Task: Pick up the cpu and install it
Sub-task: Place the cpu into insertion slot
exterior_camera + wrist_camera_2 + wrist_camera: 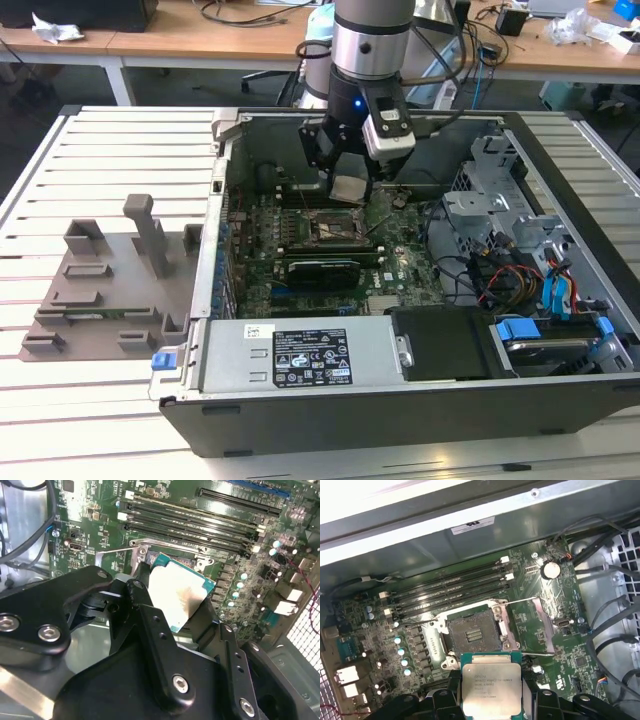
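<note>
End effector [348,182]: pinching the cpu [491,687] by two opposite edges, inside the open case [400,410].
Cpu: between the fingers [451,696], silver top facing the first wrist view, held above the board [560,655].
Socket [472,635]: just beyond the cpu's leading edge, contacts bare, lid [532,625] swung back.
Memory slots [450,587]: past the socket.
Case: lying on the slatted desk [100,150].
</note>
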Controlling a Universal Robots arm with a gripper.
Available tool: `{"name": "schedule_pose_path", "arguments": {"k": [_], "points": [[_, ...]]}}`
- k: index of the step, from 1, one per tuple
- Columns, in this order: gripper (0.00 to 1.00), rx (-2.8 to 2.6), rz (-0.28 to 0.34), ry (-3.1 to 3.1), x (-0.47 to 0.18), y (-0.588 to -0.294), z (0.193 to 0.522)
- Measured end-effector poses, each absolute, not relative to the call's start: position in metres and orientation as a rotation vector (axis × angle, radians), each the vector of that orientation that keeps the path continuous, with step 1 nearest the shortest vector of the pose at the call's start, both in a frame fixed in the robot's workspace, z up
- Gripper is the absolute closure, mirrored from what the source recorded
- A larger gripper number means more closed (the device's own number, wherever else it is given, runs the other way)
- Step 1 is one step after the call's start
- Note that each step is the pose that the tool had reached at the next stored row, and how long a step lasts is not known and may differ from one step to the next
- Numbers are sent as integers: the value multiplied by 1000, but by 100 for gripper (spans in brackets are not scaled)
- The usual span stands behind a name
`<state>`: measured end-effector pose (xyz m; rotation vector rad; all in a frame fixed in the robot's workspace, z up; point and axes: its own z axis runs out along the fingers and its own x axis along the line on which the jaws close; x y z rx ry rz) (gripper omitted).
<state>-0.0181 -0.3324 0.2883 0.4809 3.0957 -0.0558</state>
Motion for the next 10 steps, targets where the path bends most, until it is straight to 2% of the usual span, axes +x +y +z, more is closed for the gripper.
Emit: {"name": "schedule_pose_path", "arguments": {"k": [10], "points": [[45, 620, -60, 3072, -18, -332, 288]]}}
